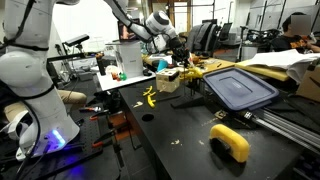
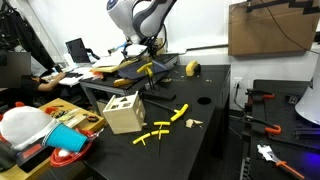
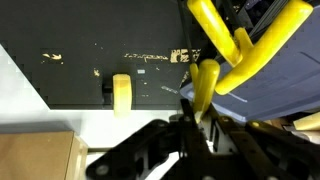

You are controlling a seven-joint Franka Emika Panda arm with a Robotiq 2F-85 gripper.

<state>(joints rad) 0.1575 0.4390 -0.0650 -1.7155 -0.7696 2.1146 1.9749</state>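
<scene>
My gripper (image 3: 200, 128) is shut on a long yellow piece (image 3: 205, 85) that sticks out past the fingertips. It hangs over the edge of a blue lid (image 3: 275, 85), beside another yellow forked piece (image 3: 235, 45) also in the air. In the second exterior view the gripper (image 1: 174, 52) (image 2: 143, 58) hovers above the lid (image 1: 240, 88) (image 2: 158, 70), just beyond a wooden box with holes (image 1: 167, 82) (image 2: 123, 112). A cardboard box corner shows in the wrist view (image 3: 35, 155).
Loose yellow pieces lie on the black table (image 1: 150, 97) (image 2: 178, 112) (image 2: 155, 133) (image 3: 121, 92). A yellow block sits near the table edge. Cluttered desks, a monitor (image 1: 130, 55) and a person (image 2: 40, 82) stand around.
</scene>
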